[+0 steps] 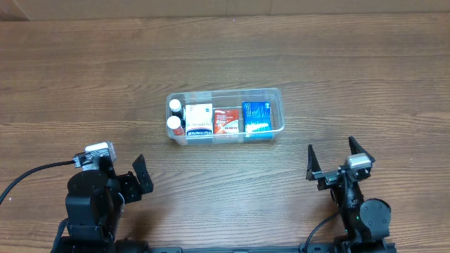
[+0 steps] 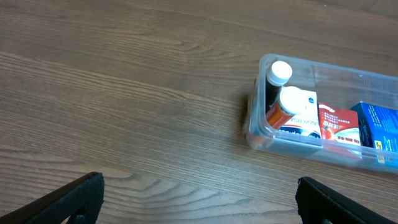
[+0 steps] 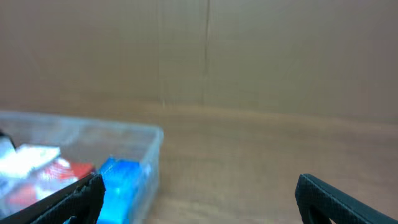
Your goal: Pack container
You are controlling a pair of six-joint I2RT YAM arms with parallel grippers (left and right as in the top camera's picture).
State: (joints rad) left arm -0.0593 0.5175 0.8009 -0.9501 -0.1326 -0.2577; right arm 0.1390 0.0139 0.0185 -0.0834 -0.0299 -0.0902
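Observation:
The clear plastic container [image 1: 275,96] sits in the middle of the wooden table. It holds two white-capped bottles [image 1: 174,114] at its left end, then a white box [image 1: 199,119], a red box [image 1: 226,121] and a blue box [image 1: 256,117]. The container also shows in the left wrist view [image 2: 256,124] and in the right wrist view [image 3: 149,140]. My left gripper [image 1: 140,176] is open and empty near the table's front left. My right gripper [image 1: 333,160] is open and empty at the front right. Both are well apart from the container.
The wooden table [image 1: 351,70] stretches around the container on all sides. A brown cardboard wall [image 3: 249,50] stands at the table's far edge. A black cable [image 1: 35,172] runs from the left arm off the left edge.

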